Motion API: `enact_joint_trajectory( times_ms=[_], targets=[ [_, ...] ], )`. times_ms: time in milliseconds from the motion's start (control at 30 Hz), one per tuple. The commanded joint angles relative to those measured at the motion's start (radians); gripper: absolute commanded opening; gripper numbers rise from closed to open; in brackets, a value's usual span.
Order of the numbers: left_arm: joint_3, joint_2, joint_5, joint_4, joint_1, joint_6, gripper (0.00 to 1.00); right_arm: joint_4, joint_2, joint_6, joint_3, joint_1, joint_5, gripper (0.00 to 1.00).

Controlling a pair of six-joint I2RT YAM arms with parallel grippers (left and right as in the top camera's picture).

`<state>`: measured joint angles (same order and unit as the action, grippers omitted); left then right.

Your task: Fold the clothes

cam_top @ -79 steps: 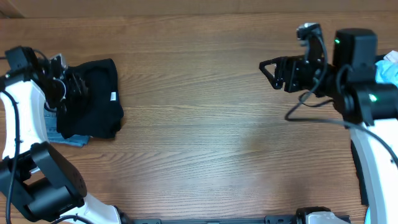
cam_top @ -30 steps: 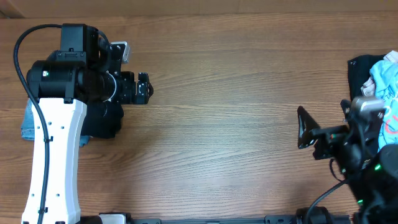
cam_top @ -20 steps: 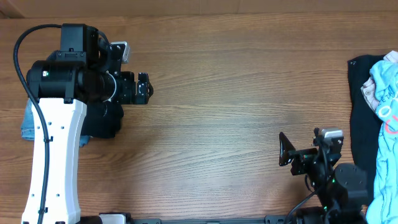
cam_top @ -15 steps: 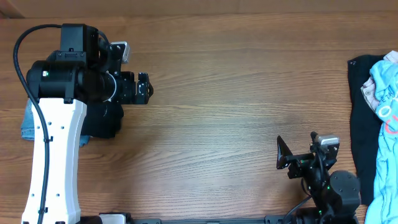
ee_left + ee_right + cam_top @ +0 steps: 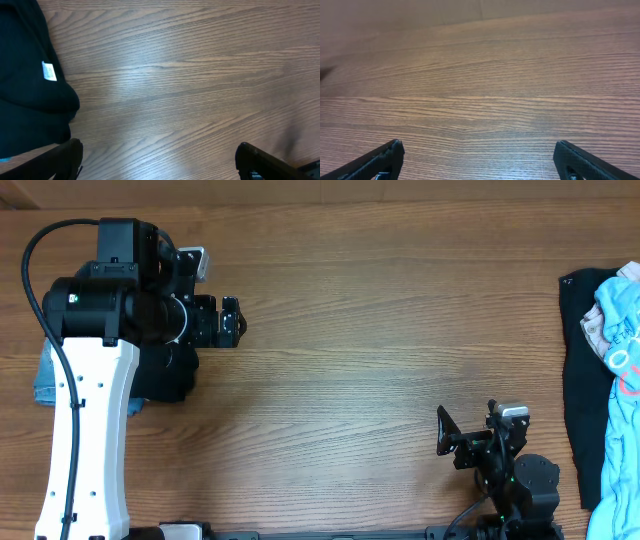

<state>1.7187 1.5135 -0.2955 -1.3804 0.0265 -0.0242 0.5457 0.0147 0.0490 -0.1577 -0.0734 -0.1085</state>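
Observation:
A folded black garment [image 5: 166, 376] lies at the table's left, mostly hidden under my left arm, on faded blue denim [image 5: 45, 384]. In the left wrist view the black garment [image 5: 25, 85] shows at the left with its small white label [image 5: 48, 71]. My left gripper [image 5: 232, 320] is open and empty, just right of that pile, over bare wood. At the right edge lie another black garment [image 5: 575, 380] and a pale blue-white printed one [image 5: 620, 340]. My right gripper [image 5: 442, 432] is open and empty near the front edge, well left of those clothes.
The wooden table [image 5: 380, 330] stretches between the two piles. The left arm's white link [image 5: 85, 430] covers the table's left front. The right arm's base [image 5: 520, 490] sits at the front edge.
My right arm has drawn back from the right pile toward the front edge, its gripper open. My left arm has lifted off the black garment and stayed still for the last second.

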Motion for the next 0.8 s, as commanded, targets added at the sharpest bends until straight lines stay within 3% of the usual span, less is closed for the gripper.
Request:
enact_joint_trajectory(
  times_ms=[0, 767],
  targets=[
    [-0.004, 0.004, -0.008, 0.002, 0.007, -0.009, 1.00, -0.004, -0.012, 0.003, 0.010, -0.004, -0.008, 1.00],
    [-0.006, -0.008, 0.042, -0.010, 0.000, -0.006, 1.00, -0.003, -0.012, 0.003, 0.010, -0.004, -0.008, 1.00]
  ],
)
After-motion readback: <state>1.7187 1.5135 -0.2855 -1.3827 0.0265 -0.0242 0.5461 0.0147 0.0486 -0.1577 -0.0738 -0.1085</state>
